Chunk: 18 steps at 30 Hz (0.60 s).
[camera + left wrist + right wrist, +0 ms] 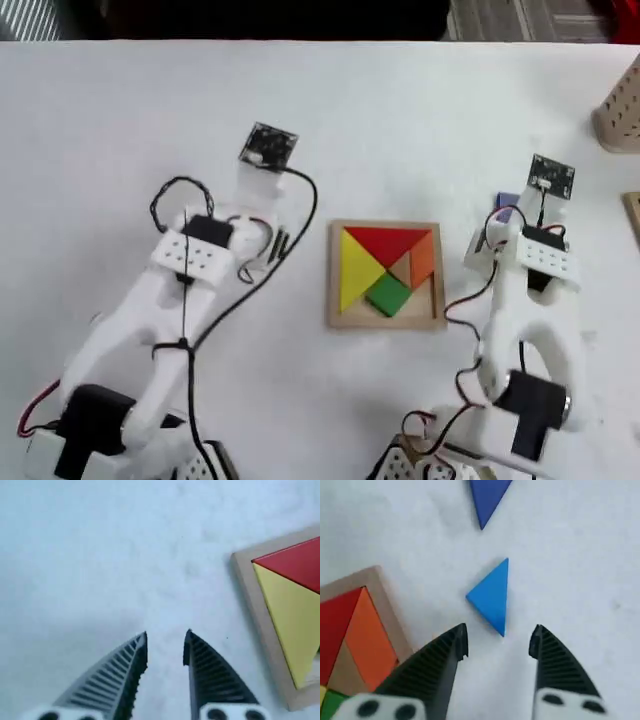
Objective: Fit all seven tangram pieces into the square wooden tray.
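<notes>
L gripper (166,640) sits over bare table just left of the tray (385,322), jaws a narrow gap apart w/ nothing btwn them. No loose piece lies near it, so it looks idle for this step. Tray is mid-table btwn the two arms and partly filled: red triangle (385,243) along the far side, yellow triangle (355,275) on the left, green square (388,295) low centre, orange piece (423,262) on the right, w/ bare wood showing beside them. R gripper (498,630) is the nearer arm for the next pick. It hangs just right of the tray, jaws fairly wide and empty, w/ the light blue triangle (492,597) flat on the table just ahead of its tips, approx centred on the gap. The triangle's long edge runs roughly parallel to the fingers, apex pointing toward the tray, so closing would prob pinch apex vs long edge. It looks small, thin, glossy. A dark blue piece (487,497) lies farther beyond.
</notes>
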Each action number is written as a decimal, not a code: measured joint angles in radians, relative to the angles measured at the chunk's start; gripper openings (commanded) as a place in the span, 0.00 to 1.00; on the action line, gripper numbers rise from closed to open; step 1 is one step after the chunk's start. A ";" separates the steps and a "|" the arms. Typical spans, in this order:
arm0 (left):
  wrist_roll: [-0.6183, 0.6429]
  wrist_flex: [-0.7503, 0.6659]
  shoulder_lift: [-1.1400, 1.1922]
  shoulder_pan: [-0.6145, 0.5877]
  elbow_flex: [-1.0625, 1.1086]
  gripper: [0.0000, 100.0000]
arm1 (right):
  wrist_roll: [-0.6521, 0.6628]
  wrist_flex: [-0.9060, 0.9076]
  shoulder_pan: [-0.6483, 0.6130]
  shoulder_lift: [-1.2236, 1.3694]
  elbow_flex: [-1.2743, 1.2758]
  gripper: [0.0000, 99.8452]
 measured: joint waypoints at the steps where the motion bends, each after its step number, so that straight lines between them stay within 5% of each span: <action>1: 0.000 0.000 0.000 0.000 0.000 0.11 | 0.000 -0.002 0.000 0.031 -0.026 0.20; 9: 0.000 0.000 0.000 0.000 0.000 0.11 | -0.003 0.005 0.002 0.207 -0.158 0.19; 14: 0.000 0.000 0.000 0.000 0.000 0.11 | -0.003 0.017 0.000 0.275 -0.221 0.06; 18: 0.000 0.000 0.000 0.000 0.000 0.11 | -0.003 0.052 0.000 0.324 -0.292 0.06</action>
